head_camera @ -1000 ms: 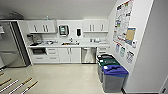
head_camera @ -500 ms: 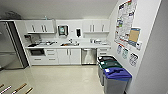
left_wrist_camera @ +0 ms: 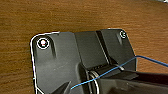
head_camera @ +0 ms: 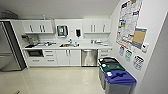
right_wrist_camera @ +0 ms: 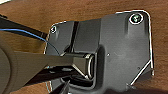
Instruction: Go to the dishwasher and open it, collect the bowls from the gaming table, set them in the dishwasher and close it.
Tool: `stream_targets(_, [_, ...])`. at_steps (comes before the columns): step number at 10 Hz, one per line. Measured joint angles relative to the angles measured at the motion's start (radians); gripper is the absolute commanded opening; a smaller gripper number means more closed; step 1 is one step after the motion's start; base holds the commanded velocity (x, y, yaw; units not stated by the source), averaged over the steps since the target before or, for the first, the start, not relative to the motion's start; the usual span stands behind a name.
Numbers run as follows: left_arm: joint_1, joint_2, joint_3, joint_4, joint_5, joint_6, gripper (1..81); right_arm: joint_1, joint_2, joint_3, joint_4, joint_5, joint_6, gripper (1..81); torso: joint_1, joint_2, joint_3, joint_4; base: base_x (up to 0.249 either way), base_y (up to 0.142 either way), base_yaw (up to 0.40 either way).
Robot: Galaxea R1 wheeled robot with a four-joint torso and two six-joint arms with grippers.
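Head view puts the closed dishwasher [head_camera: 89, 57] under the bench [head_camera: 82, 46] across the floor, with recycling bins [head_camera: 116, 76] near its right that a careless approach might clip; whether either pincer is apart or together, I cannot tell.

The dishwasher [head_camera: 89, 57] has a brushed steel front with a dull sheen, and the refrigerator [head_camera: 8, 48] at far left looks like the same grey metal. The cabinet doors [head_camera: 68, 57] are smooth matt white. The pale floor [head_camera: 55, 80] is glossy. The near bins [head_camera: 117, 80] look like smooth plastic. Paper posters [head_camera: 128, 20] cover the right wall
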Motion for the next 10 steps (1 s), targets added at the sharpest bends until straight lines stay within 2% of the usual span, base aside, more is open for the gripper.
stream_targets(10, [0.000, 0.000, -0.016, 0.000, 0.000, 0.000, 81.1, -0.003, -0.003, -0.004, -0.001, 0.000, 0.000, 81.1, 0.000, 0.000, 0.000, 0.000, 0.218, 0.000, 0.000])
